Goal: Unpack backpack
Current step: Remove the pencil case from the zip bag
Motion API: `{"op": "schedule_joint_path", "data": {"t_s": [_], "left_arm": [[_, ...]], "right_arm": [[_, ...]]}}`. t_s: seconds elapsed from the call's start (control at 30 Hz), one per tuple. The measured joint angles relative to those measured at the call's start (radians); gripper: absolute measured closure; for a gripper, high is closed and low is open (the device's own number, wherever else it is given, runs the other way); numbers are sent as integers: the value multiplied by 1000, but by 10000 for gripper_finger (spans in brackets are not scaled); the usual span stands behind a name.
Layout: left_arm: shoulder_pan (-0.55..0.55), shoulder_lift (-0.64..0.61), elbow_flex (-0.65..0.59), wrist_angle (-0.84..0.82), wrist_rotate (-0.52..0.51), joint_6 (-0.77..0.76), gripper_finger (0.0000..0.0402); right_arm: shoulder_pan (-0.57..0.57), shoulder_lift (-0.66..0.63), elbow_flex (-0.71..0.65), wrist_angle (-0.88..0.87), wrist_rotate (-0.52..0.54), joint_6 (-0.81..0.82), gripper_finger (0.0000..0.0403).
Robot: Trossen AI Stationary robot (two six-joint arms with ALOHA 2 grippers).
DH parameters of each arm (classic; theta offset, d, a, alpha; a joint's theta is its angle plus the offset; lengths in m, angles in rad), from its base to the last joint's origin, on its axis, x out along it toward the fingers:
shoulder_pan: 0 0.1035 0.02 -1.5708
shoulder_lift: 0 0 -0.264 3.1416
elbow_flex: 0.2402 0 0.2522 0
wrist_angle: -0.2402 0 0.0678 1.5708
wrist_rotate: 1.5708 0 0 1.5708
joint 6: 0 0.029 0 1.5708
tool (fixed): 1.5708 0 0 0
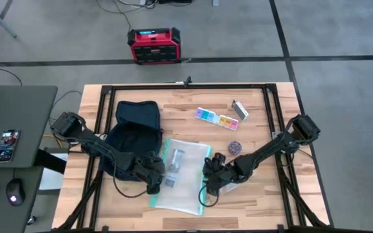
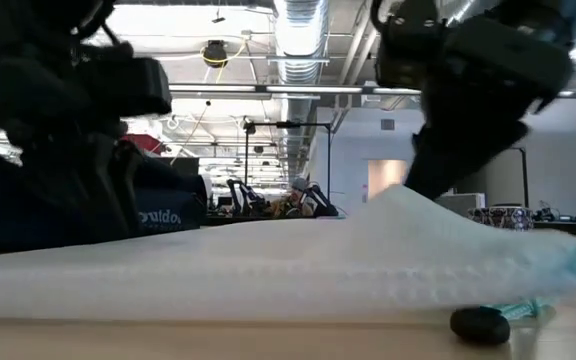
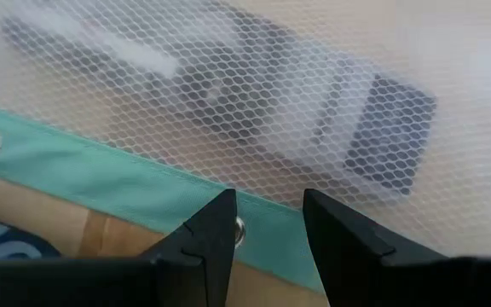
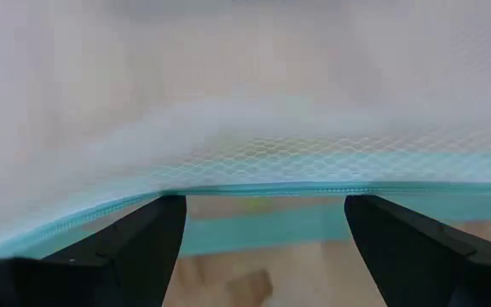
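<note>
The dark navy backpack point(image 1: 135, 129) lies flat on the wooden table at the left, its opening facing up. To its right lies a clear mesh pouch point(image 1: 183, 173) with a teal border point(image 3: 101, 175) and grey items inside point(image 3: 314, 119). My left gripper point(image 3: 268, 213) is open at the pouch's left edge, its fingers over the teal border near a metal eyelet. My right gripper point(image 4: 262, 213) is wide open at the pouch's right edge, with the teal zip edge point(image 4: 254, 189) between its fingers. In the low view the pouch point(image 2: 268, 265) humps up near its right end.
A pastel pill organiser point(image 1: 216, 118), a small silver item point(image 1: 239, 110) and a small dark round thing point(image 1: 235, 147) lie toward the back of the table, just right of centre. A red-black box point(image 1: 154, 45) stands on the floor beyond. A desk with a phone point(image 1: 8, 145) is at the left.
</note>
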Motion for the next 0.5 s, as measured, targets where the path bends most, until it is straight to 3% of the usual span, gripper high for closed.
{"op": "schedule_joint_path", "data": {"t_s": [0.13,0.37,0.5], "left_arm": [[19,-2,-34,79,29,15,277],[22,-2,-35,84,44,28,277],[22,-2,-35,85,46,54,277]], "right_arm": [[-23,0,-6,33,-1,-20,91],[-2,4,-7,-57,-18,-5,91],[-3,61,-8,-10,-19,-37,91]]}}
